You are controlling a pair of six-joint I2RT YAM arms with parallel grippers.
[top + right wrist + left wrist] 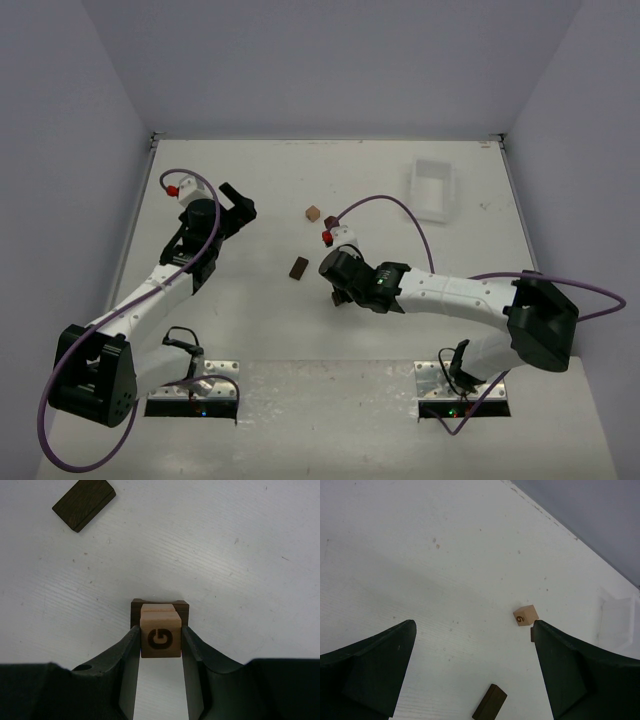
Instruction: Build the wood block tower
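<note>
1. Wood block tower (135, 611): a part-built stack mid-table under the right wrist, with a dark brown piece, a tan piece and a lettered tan cube (160, 639) uppermost.
2. Handling, as judged: light, rigid, smooth and easily toppled. Grip opposite flat faces.
3. Right gripper (160, 630): fingers narrow, pressed against both sides of the lettered tan cube.
4. Loose stock: a dark flat block (298, 267) and a numbered tan cube (525, 615), lying apart.
5. Left gripper (473, 625): fingers wide apart, holding nothing.

A robotics lab test cell: a white bench (260, 170) boxed in by plain pale walls (330, 70), with a left arm (160, 285) and a right arm (450, 295) bolted on metal plates (215, 370), trailing purple cables (385, 200).
</note>
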